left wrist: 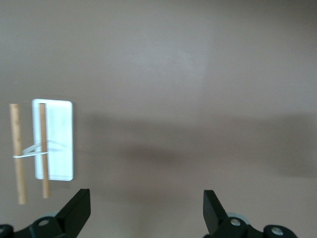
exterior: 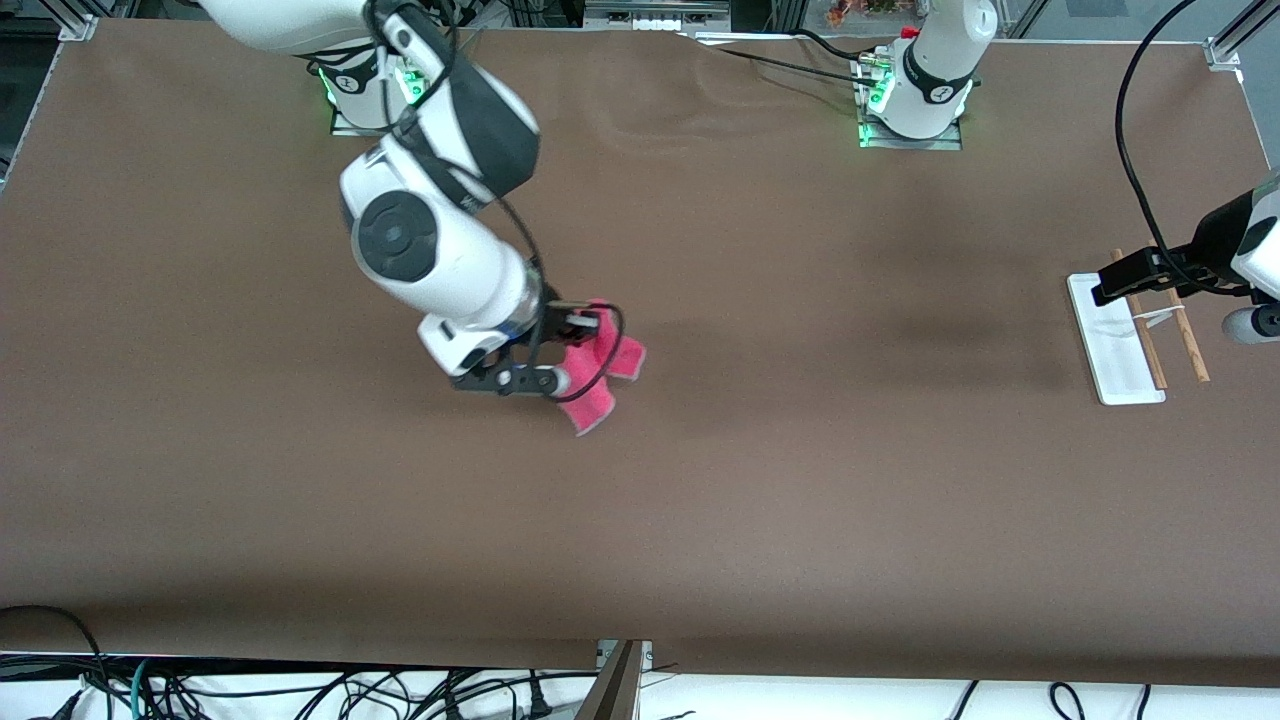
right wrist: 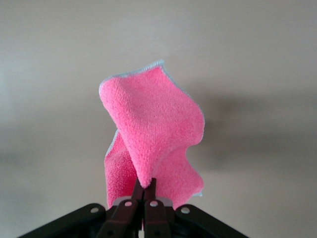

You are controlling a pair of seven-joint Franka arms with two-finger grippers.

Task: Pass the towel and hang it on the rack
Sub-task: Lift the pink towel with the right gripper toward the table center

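1. Covering pretty much everything you see is the brown counter [exterior: 760,480], which carries the whole setup.
2. Your right arm [exterior: 430,240] comes in from its base at the top of the front view and reaches down over the middle of the counter, on the right arm's half.
3. Your left arm [exterior: 1250,240] only pokes in at the edge of the front view, parked up at the left arm's end of the counter, just waiting.
4. The rack [exterior: 1118,340] sits on the counter at that same end: flat white base, with two thin wooden rods [exterior: 1190,340] joined by a white crosspiece. You can see it in the left wrist view too [left wrist: 53,140].
5. The towel [exterior: 598,372] is the pink one, pinched by a bunched-up bit and flopping out from the fingers above the counter, well apart from the rack. The right wrist view shows its pale stitched edge [right wrist: 153,136].
6. Your right gripper [exterior: 565,352] has its fingers pressed together on the towel.
7. Your left gripper [left wrist: 146,210] hangs just beside the rack with its fingers spread wide and nothing between them.
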